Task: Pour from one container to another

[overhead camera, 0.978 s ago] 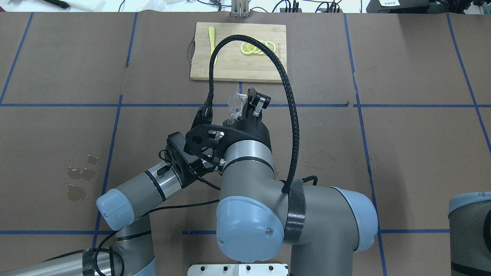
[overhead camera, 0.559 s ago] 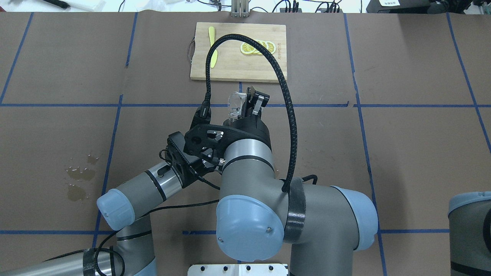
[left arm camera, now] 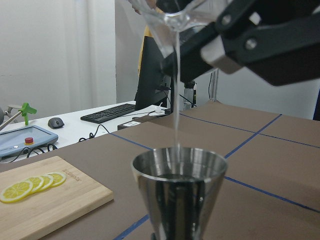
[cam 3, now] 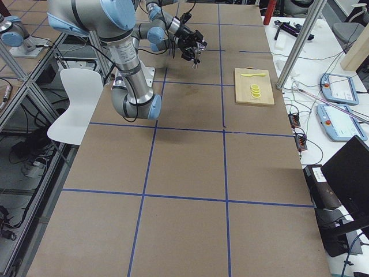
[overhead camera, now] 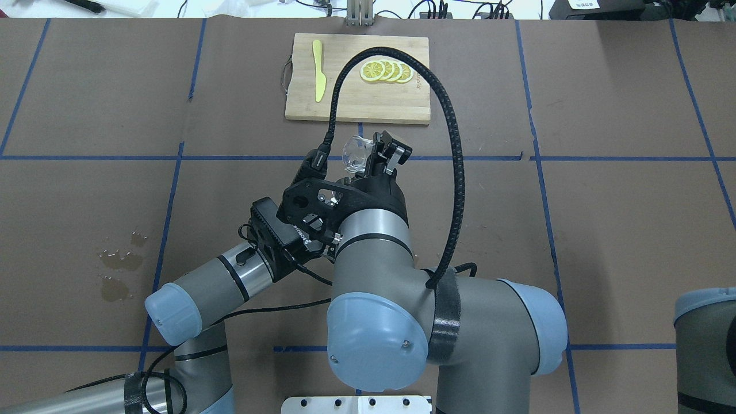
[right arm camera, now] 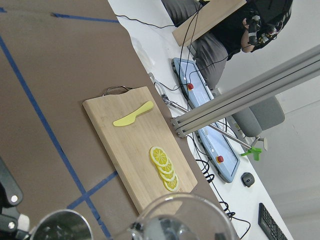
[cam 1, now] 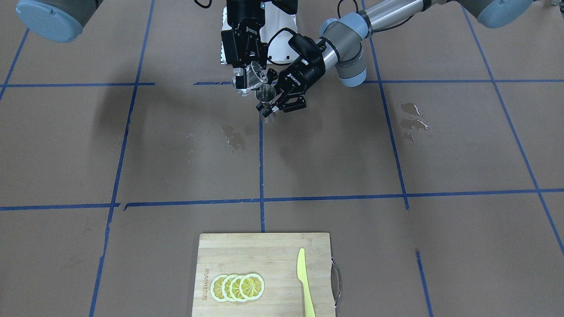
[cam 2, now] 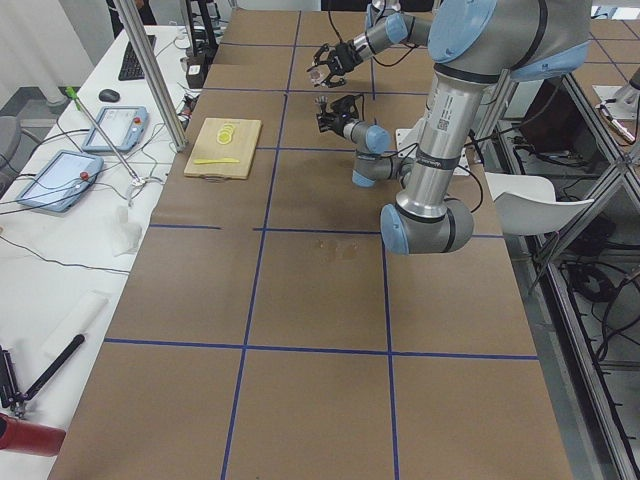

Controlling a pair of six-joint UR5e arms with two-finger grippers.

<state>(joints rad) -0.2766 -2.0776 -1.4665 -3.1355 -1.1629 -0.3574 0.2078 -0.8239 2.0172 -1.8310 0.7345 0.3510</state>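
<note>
The clear glass [cam 1: 252,78] is tilted in the air, with my right gripper [cam 1: 246,82] shut on it. It shows in the overhead view too, glass [overhead camera: 356,153] ahead of the right wrist. Just below its lip stands the metal jigger [cam 1: 265,94], upright, with my left gripper [cam 1: 270,105] shut on its waist. In the left wrist view a thin stream [left arm camera: 176,100] of liquid falls from the glass [left arm camera: 167,15] into the jigger [left arm camera: 179,190]. The right wrist view shows the glass rim [right arm camera: 180,217] and the jigger's mouth [right arm camera: 62,227]. From overhead the right arm hides the left gripper.
A wooden cutting board [overhead camera: 345,103] with lemon slices [overhead camera: 386,71] and a yellow knife [overhead camera: 318,70] lies at the table's far side. Wet patches mark the brown paper [cam 1: 235,137] under the grippers and at the robot's left [overhead camera: 119,261].
The right wrist has turned, tipping the glass back a little, and its black cable has swung to the right. The left arm has stayed still.
</note>
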